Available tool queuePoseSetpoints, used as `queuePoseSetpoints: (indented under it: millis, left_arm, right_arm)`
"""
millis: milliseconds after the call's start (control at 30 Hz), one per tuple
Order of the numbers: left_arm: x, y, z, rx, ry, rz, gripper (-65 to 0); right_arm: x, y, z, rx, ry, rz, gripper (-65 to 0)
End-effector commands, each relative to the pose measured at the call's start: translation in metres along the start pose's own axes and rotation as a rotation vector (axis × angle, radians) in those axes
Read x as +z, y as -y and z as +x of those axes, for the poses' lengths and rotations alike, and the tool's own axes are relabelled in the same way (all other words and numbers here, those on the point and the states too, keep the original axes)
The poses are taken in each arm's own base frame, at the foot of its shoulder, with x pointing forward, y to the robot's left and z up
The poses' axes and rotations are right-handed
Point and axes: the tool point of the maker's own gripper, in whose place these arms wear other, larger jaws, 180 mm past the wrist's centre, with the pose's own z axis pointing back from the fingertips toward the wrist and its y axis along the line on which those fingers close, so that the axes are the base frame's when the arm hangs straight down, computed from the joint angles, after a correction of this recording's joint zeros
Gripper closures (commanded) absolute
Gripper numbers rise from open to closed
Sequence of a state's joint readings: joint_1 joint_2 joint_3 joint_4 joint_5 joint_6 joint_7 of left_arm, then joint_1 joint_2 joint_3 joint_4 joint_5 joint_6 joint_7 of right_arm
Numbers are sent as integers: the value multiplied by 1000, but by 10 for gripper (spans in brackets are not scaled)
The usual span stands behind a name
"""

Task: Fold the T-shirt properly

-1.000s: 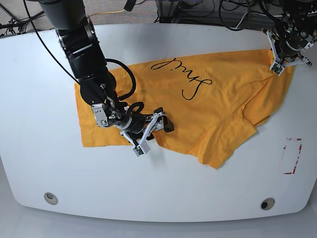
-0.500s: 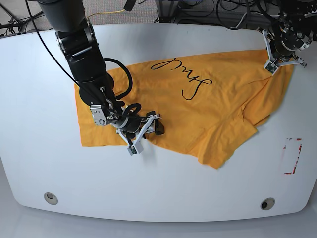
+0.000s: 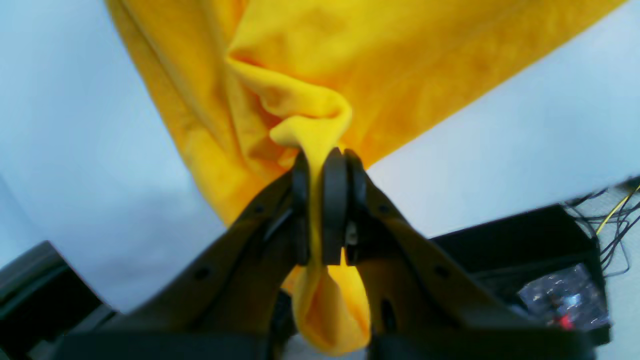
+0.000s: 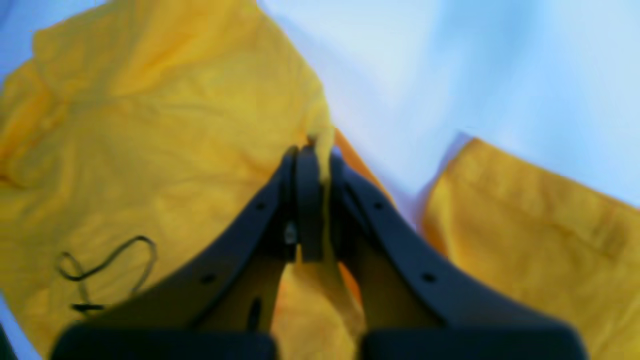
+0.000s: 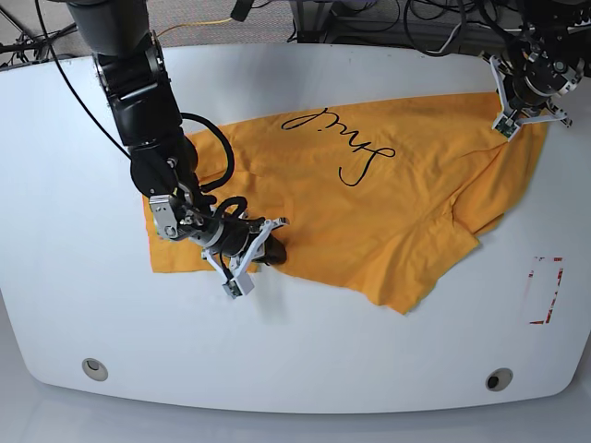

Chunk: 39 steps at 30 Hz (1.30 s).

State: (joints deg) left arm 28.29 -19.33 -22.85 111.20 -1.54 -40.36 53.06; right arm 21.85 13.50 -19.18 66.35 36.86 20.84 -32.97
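The orange-yellow T-shirt (image 5: 388, 198) lies spread on the white table (image 5: 305, 341), its black script (image 5: 340, 143) upside-down toward the back. My right gripper (image 5: 256, 255) is at the shirt's near edge on the left, shut on a pinch of that edge. The right wrist view shows the cloth (image 4: 150, 115) caught between the closed fingers of the right gripper (image 4: 314, 150). My left gripper (image 5: 511, 118) is at the far right corner. In the left wrist view the left gripper (image 3: 322, 156) is shut on a bunched fold of the T-shirt (image 3: 310, 107).
A red-outlined rectangle (image 5: 546, 290) is marked on the table at the right. Two round holes (image 5: 94, 368) (image 5: 499, 379) sit near the front edge. Cables and dark equipment (image 5: 388, 18) lie beyond the back edge.
The right gripper has closed from wide open onto the shirt's near edge and shifted left. The left gripper keeps its hold on the far corner and has barely moved.
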Motion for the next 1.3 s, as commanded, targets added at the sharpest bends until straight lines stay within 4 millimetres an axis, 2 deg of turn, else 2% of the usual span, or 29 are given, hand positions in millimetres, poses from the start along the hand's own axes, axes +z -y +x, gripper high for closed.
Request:
queuePoseSetpoints:
  millis: [0, 200, 400, 533, 633, 767, 833, 900, 1000, 1067, 1100, 1267]
  left_arm:
    - [6, -15, 2, -28, -1, 38, 0]
    - [7, -18, 2, -29, 2, 46, 0]
    - [8, -24, 13, -31, 29, 61, 0]
    - [5, -19, 22, -49, 47, 47, 0]
    - [6, -22, 24, -66, 46, 53, 0]
    - [6, -26, 30, -68, 60, 63, 0]
    - [6, -29, 35, -67, 71, 69, -39]
    - [7, -27, 38, -71, 81, 65, -154]
    - [14, -30, 46, -74, 104, 85, -372]
    - [16, -29, 47, -62, 112, 91, -460]
    - [17, -34, 42, -33, 105, 106, -485]
    - [33, -69, 9, 134, 45, 204, -464]
  right_arm:
    - [17, 2, 37, 27, 93, -5, 0]
    - [57, 9, 44, 48, 114, -43, 0]
    - [82, 7, 14, 100, 75, -58, 0]
    - [98, 0, -4, 134, 52, -59, 0]
    - [115, 3, -13, 125, 63, -85, 0]
    - [128, 13, -15, 108, 79, -124, 0]
    - [131, 17, -15, 102, 81, -137, 0]
    - [132, 19, -14, 102, 83, -144, 0]
    - [132, 20, -13, 104, 84, -146, 0]
    - [132, 19, -13, 104, 86, -145, 0]
    - [132, 20, -13, 103, 85, -145, 0]
    - [131, 19, -14, 100, 85, -143, 0]
